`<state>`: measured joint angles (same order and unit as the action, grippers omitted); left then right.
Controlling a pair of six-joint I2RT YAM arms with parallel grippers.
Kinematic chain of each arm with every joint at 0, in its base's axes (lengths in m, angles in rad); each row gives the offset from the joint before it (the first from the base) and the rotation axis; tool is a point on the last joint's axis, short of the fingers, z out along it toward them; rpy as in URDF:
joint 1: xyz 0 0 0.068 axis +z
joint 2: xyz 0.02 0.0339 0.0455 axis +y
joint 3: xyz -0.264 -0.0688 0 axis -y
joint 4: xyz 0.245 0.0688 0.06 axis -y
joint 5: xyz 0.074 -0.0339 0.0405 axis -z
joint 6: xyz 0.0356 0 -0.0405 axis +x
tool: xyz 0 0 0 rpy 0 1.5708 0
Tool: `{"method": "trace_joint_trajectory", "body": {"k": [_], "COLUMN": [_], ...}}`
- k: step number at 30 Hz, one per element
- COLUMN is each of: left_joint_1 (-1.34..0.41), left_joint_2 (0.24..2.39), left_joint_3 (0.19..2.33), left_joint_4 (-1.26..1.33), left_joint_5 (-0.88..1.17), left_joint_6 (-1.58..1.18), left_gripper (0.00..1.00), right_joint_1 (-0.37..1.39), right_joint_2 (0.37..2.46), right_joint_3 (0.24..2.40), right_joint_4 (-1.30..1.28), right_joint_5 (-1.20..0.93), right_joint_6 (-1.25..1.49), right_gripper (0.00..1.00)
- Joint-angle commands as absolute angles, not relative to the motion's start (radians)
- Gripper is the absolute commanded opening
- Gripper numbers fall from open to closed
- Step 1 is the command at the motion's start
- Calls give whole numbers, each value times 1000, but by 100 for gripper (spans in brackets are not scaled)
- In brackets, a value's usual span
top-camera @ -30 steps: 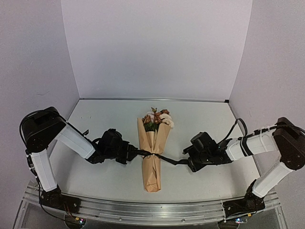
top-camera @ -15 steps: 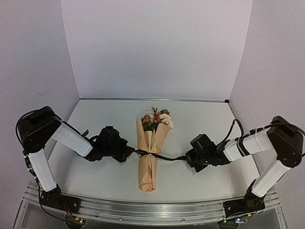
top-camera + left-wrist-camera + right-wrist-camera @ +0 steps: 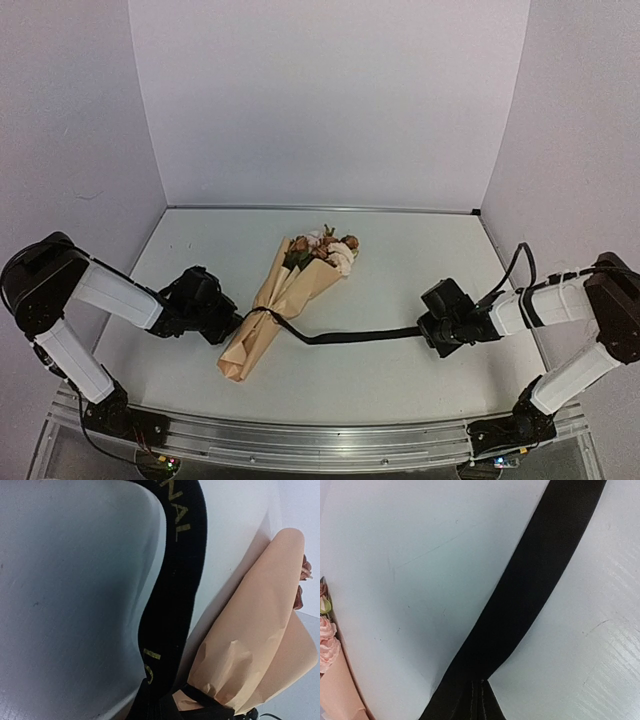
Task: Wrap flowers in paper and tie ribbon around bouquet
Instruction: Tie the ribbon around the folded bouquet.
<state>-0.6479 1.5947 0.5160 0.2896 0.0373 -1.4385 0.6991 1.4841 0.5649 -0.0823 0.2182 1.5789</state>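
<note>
The bouquet (image 3: 285,300), a slim tan paper (image 3: 260,640) cone, lies slanted on the table, narrow end near left. Its flowers (image 3: 322,248), pink, cream and rust, point to the far right. The black ribbon (image 3: 360,336) circles the cone's waist and runs slack to the right. My left gripper (image 3: 232,325) is shut on the ribbon's left end, right beside the cone. In the left wrist view the ribbon (image 3: 175,605) shows pale lettering. My right gripper (image 3: 432,331) is shut on the other end. In the right wrist view the ribbon (image 3: 530,590) leaves its jaws, with pink blooms (image 3: 326,647) at the left edge.
The white table (image 3: 400,260) has walls at the back and on both sides. A metal rail (image 3: 320,445) runs along the near edge, with both arm bases on it. A black cable (image 3: 510,270) loops above the right arm.
Both grippers closed on the ribbon ends and pulled apart. The bouquet was dragged left and swung, narrow end toward the left arm. The ribbon span on the right grew longer.
</note>
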Motion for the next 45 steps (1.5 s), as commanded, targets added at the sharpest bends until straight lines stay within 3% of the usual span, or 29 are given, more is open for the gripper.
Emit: {"method": "trace_joint_trajectory", "body": {"k": [1,2,5,8,11,21,25,31,35,45], "left_joint_1": [-652,-651,-676,-728,-768,-810,-810,-808,-808,-808], "left_joint_2": [1624,1635,1668,1700,1723,1738,1711,1680,1678,1689], "left_joint_3": [548,551,576,622,660,651,640,654,655,680], "left_joint_4": [360,381,402,406,406,442,409,341,331,314], "left_joint_5": [92,108,146,165,188,200,209,223,227,218], "left_joint_6": [-1373,-1365,-1356,-1347,-1348,-1375,-1343,-1271,-1260,-1254], "left_gripper": [0,0,0,0,0,0,0,0,0,0], "right_joint_1": [751,773,829,868,891,942,949,965,987,1023], "right_joint_2": [1457,1465,1500,1539,1566,1637,1704,1673,1668,1738], "right_joint_3": [696,718,777,827,843,829,842,1002,994,1003], "right_joint_4": [-177,-179,-172,-158,-151,-52,16,-146,-73,-41], "right_joint_5": [206,194,152,125,98,31,-16,100,107,8], "right_joint_6": [1508,1526,1570,1590,1620,1734,1745,1322,1038,711], "right_gripper": [10,24,44,56,61,68,66,62,58,52]}}
